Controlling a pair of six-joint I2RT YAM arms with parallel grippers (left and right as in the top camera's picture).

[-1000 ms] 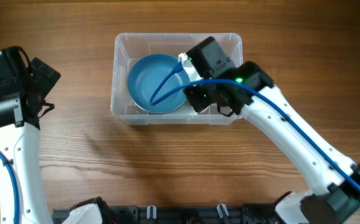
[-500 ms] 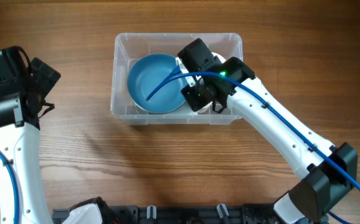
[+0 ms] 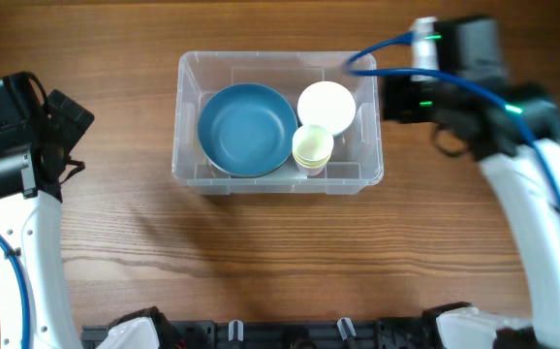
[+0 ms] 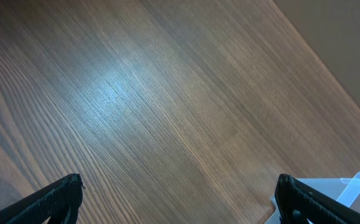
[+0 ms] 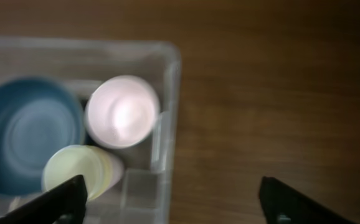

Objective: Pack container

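At the middle of the bench (image 3: 261, 252) sits the container (image 3: 276, 55) — clear, thin-walled plastic, judged light, slightly flexible and slick. It holds a blue bowl (image 3: 246, 129) at its left, a white bowl (image 3: 326, 107) at its right and stacked yellow cups (image 3: 312, 147) just beside both. The rim or a short end wall looks the surest hold; loose contents may slide if tipped. Left gripper (image 4: 177, 190), over bare wood, and right gripper (image 5: 170, 196), beside the container's right end — both spread wide, empty.

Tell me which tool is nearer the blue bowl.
Right. The right tool hangs right of the blue bowl, just past the container wall; the left tool is far left.
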